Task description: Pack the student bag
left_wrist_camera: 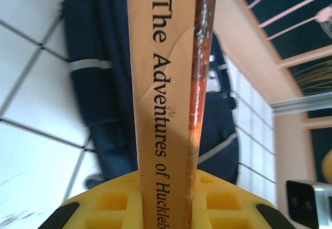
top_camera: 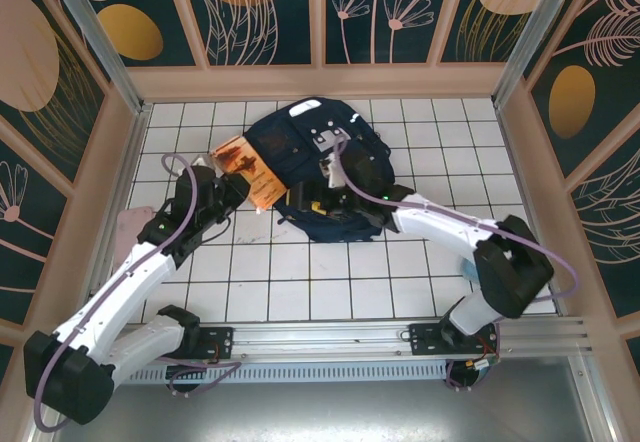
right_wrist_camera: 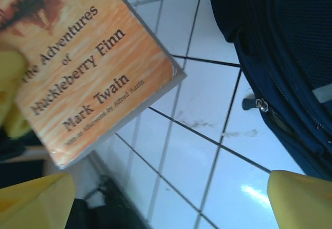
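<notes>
The student bag [top_camera: 305, 152], a navy-blue backpack with a thin white stripe, lies at the middle back of the tiled table. My left gripper [top_camera: 238, 188] is shut on an orange paperback [top_camera: 247, 166], "The Adventures of Huckleberry Finn", just left of the bag. In the left wrist view the book's spine [left_wrist_camera: 166, 84] stands clamped between the yellow fingers of the left gripper [left_wrist_camera: 168, 190], with the bag [left_wrist_camera: 98, 73] behind it. My right gripper [top_camera: 322, 200] hovers at the bag's left edge. It stands open [right_wrist_camera: 171, 203] over bare tile, between the book [right_wrist_camera: 88, 68] and the bag [right_wrist_camera: 280, 53], whose zipper pull [right_wrist_camera: 258, 104] shows.
A pale pink flat thing [top_camera: 128, 228] lies by the left wall under my left arm. Wooden-framed walls [top_camera: 320, 80] close the table in at the back and sides. White tiles [top_camera: 300, 282] stretch between the bag and the arm bases.
</notes>
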`<state>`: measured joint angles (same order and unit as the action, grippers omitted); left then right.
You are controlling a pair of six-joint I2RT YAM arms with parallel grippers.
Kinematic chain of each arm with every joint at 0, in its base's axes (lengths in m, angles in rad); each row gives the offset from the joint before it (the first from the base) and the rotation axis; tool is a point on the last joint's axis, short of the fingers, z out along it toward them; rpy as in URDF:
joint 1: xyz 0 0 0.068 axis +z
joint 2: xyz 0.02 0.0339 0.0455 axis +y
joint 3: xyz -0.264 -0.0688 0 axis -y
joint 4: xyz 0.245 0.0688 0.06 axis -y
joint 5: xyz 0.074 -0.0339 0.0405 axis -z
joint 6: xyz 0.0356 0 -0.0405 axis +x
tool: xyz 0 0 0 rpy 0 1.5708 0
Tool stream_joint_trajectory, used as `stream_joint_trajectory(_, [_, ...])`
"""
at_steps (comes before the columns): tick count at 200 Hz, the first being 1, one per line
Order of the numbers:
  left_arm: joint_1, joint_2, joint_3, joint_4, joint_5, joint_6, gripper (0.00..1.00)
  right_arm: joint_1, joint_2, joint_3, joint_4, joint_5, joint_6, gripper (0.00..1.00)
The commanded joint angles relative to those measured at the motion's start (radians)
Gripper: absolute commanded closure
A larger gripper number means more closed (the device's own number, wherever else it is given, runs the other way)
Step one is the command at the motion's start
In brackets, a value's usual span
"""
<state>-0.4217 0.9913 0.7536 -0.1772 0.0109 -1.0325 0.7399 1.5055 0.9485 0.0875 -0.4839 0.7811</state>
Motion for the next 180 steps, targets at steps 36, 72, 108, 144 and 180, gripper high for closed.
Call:
stream_joint_trajectory(36, [0.000,0.185,-0.016,0.588,0.248,-0.196,0.91,-0.114,-0.091,-0.160,0.506,-0.128,0.369,0.01])
stream_joint_trajectory(72, [-0.001,0.253,-0.023,0.717,0.300,-0.293,0.92,-0.161,-0.042,-0.192,0.639,-0.160,0.533,0.01])
stream_joint_trajectory(108, [-0.005,0.279,-0.052,0.786,0.309,-0.361,0.92,-0.164,0.017,-0.153,0.692,-0.165,0.589,0.02])
stream_joint_trajectory(144, [-0.014,0.303,-0.060,0.840,0.322,-0.403,0.92,-0.163,0.100,-0.141,0.839,-0.155,0.687,0.07])
stream_joint_trajectory(180, [-0.020,0.314,-0.057,0.848,0.320,-0.410,0.92,-0.156,0.143,-0.136,0.908,-0.118,0.741,0.23])
